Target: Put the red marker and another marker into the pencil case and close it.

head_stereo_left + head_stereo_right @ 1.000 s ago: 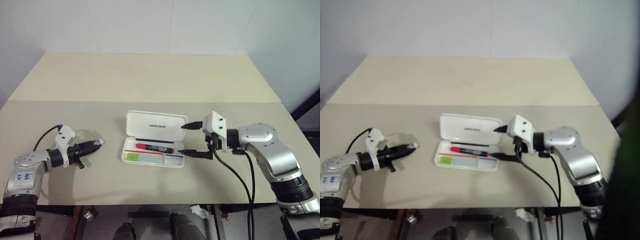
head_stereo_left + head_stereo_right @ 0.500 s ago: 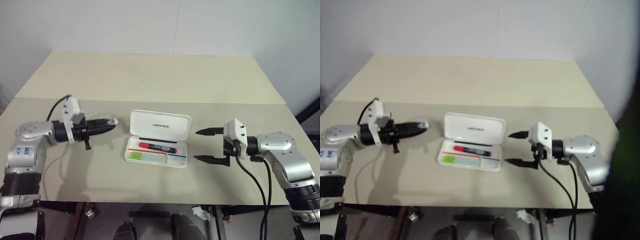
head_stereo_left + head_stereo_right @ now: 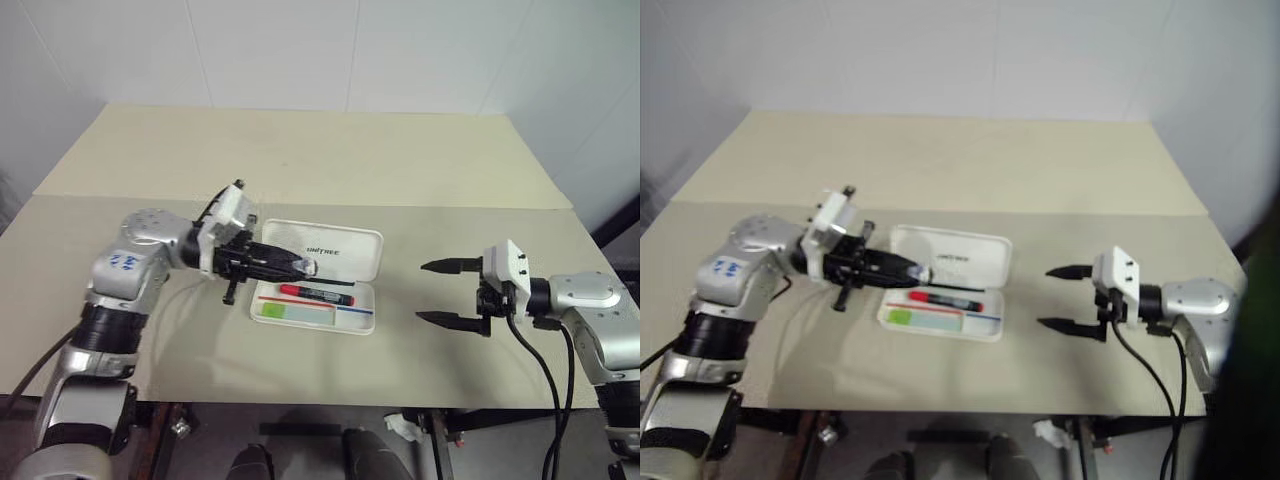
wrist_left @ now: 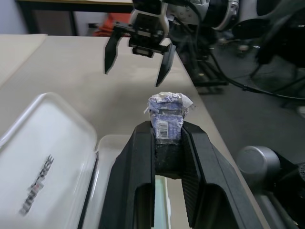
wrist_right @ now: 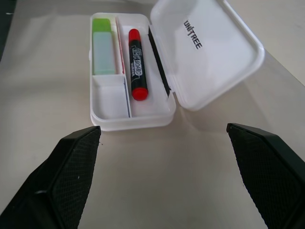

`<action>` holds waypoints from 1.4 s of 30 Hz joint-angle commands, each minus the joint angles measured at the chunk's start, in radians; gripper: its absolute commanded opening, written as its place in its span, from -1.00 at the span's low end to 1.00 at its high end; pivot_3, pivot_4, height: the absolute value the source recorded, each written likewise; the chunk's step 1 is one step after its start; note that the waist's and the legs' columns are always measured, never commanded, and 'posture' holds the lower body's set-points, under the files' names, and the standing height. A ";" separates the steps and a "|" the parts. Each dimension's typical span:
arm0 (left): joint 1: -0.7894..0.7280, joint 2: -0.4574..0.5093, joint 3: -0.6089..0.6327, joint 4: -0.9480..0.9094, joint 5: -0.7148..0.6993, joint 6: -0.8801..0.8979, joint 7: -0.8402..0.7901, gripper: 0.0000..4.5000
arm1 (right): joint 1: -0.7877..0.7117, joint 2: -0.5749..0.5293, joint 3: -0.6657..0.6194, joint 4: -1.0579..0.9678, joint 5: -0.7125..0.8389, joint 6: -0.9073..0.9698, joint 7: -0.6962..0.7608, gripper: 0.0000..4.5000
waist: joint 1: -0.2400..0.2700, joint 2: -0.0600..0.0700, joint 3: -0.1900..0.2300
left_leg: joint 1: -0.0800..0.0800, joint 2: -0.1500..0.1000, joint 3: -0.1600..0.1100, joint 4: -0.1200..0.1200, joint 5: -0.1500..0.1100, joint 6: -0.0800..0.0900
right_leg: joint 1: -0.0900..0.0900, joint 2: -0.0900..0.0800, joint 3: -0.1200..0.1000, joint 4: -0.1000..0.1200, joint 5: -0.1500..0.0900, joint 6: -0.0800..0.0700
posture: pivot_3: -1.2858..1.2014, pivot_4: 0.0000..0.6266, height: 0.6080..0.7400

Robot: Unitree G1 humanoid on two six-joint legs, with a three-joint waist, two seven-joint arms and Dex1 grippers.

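Second marker carried to the open pencil case.

Head view: my left gripper (image 3: 300,266) clamps a small marker (image 3: 306,267) over the pencil case (image 3: 345,249), positioned for insertion; my right gripper (image 3: 447,292) waits spread, well clear.
Left wrist view: the marker's paper-wrapped end protrudes between my fingers (image 4: 198,157).
Right wrist view: the red marker (image 5: 137,65) lies ahead in the case's long slot.

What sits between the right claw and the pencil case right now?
Nothing: in the right wrist view, bare table runs from the open right claw to the pencil case. The left eye view shows the same bare stretch.
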 commanded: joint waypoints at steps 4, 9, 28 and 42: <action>-0.104 -0.134 -0.072 0.173 0.105 -0.099 0.010 -0.82 | 0.063 -0.015 -0.054 -0.085 0.022 0.009 -0.051 1.00 | 0.002 0.000 0.000 | 0.000 -0.001 0.000 0.000 0.000 0.000 | 0.001 0.000 0.001 0.000 0.000 0.001 | 0.03 -0.52 1.00; -0.134 -0.213 -0.127 0.227 0.198 -0.098 0.089 -0.82 | 0.098 -0.017 -0.072 -0.117 0.024 0.027 -0.086 1.00 | 0.000 0.000 0.000 | 0.000 -0.001 0.000 0.000 0.000 0.000 | 0.001 0.000 0.001 -0.001 0.001 0.001 | 0.03 -0.52 1.00; -0.014 -0.239 -0.199 0.080 0.261 0.000 0.152 -0.82 | 0.142 -0.007 -0.067 -0.158 0.033 0.042 -0.147 1.00 | 0.002 0.000 0.000 | 0.001 -0.001 0.000 0.001 0.000 0.000 | 0.002 0.000 0.002 -0.001 0.001 0.002 | 0.03 -0.52 1.00; -0.009 -0.274 -0.229 0.109 0.310 -0.013 0.213 -0.82 | 0.152 -0.010 -0.072 -0.158 0.031 0.039 -0.152 1.00 | 0.003 0.000 0.000 | 0.001 -0.001 0.000 0.001 0.000 0.000 | 0.003 0.000 0.002 -0.002 0.001 0.002 | 0.03 -0.52 1.00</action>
